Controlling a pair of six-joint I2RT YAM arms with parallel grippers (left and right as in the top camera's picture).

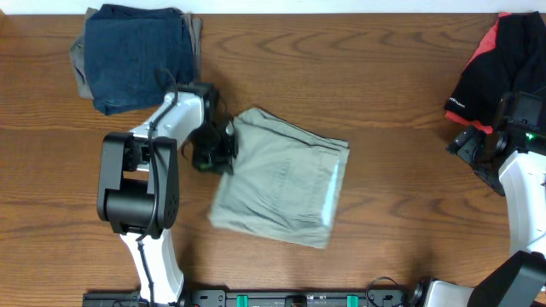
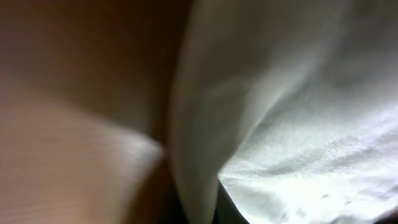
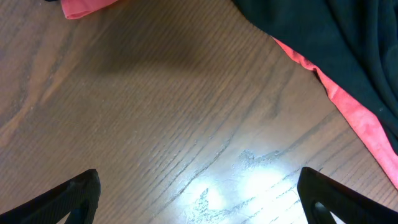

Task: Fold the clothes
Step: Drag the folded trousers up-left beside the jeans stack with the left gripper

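Spread hand (image 3: 199, 196) over table (image 3: 155, 112); black-red garment (image 3: 323, 31), perhaps shorts.

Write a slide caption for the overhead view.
Left gripper at the edge of the folded beige clothes; right gripper beside a black-and-red garment.

A robotics lab bench is being shown here, not a home. A wood-grain desk (image 1: 384, 94) is being used as the work surface. Two robot arms are being carried at its near edge, the left arm (image 1: 141, 183) in black and white and the right arm (image 1: 522, 183) at the far side. A black mounting rail (image 1: 299, 299) with green clips is being run along that edge. Garments are being laid out in separate heaps: a dark blue pile (image 1: 136, 55), a black and red pile (image 1: 490, 60) and the beige clothes (image 1: 281, 179).
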